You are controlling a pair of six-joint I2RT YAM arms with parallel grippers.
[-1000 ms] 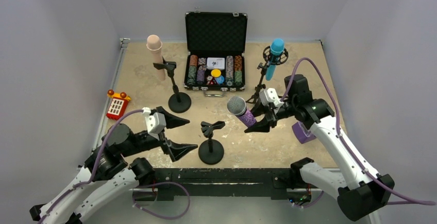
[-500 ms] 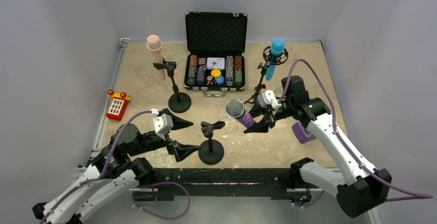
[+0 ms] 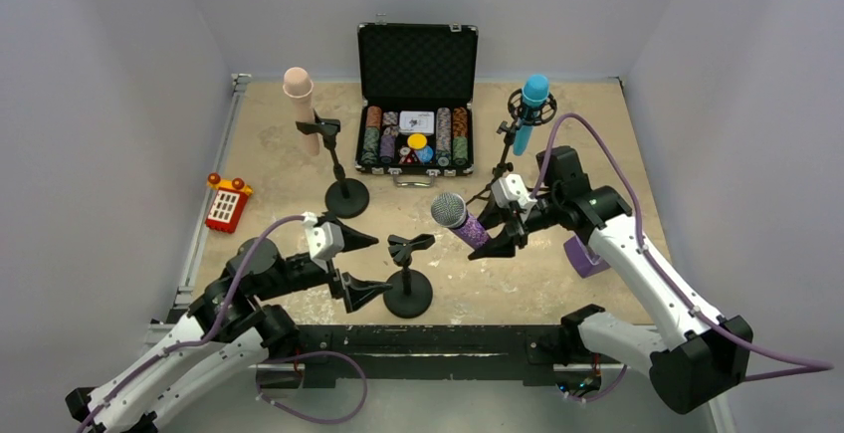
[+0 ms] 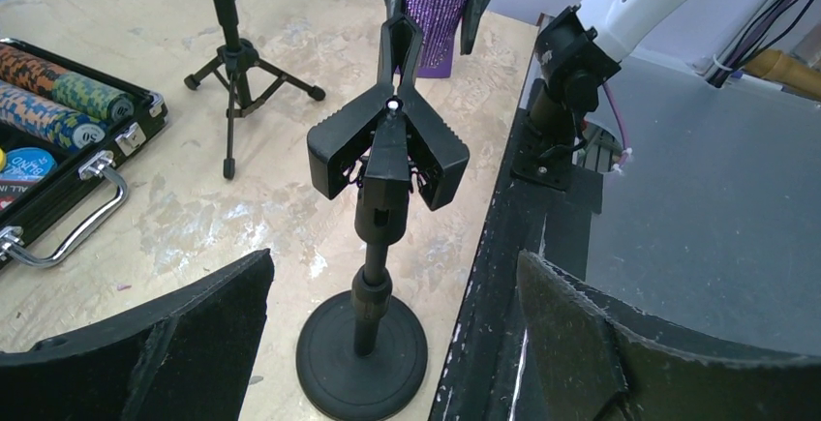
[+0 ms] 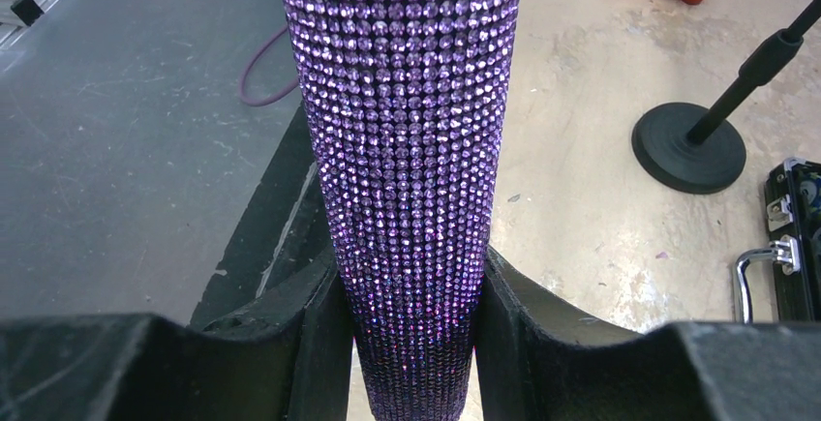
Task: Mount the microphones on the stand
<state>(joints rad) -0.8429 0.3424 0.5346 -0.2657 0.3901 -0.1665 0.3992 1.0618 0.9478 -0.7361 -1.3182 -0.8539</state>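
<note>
From above, the right fingers (image 3: pixel 501 245) are closed tight round the handle of the purple microphone (image 3: pixel 460 221), which hangs in the air above the worktop (image 3: pixel 279 154), tilted, its grey mesh head pointing away from the arm; the head sits just up and right of the clip on the small stand (image 3: pixel 408 296), near it but not touching. The left fingers (image 3: pixel 350 237) are spread wide and hold nothing; they gape toward the small stand from its left, one tip near the clip, the other near the round base, neither touching. Further back a blue microphone (image 3: pixel 532 105) sits in a tripod stand (image 3: pixel 501 169), a beige microphone (image 3: pixel 299 95) is clipped in a round-based stand (image 3: pixel 345 197), and an open case of poker chips (image 3: pixel 416 95) lies between them; a red toy (image 3: pixel 227 203) rests by the left wall.

From the left wrist, both black fingers fill the lower corners, far apart and empty; the small stand stands upright between and beyond them, its clip facing the camera; the purple microphone's sparkly handle shows behind and above the clip, pinched by the other arm's fingers.

From the right wrist, the two fingers press on either side of the sparkly handle low in the frame, their padding bedded against it; the handle runs straight up out of view; the round-based stand's foot lies on the worktop to the right.
</note>
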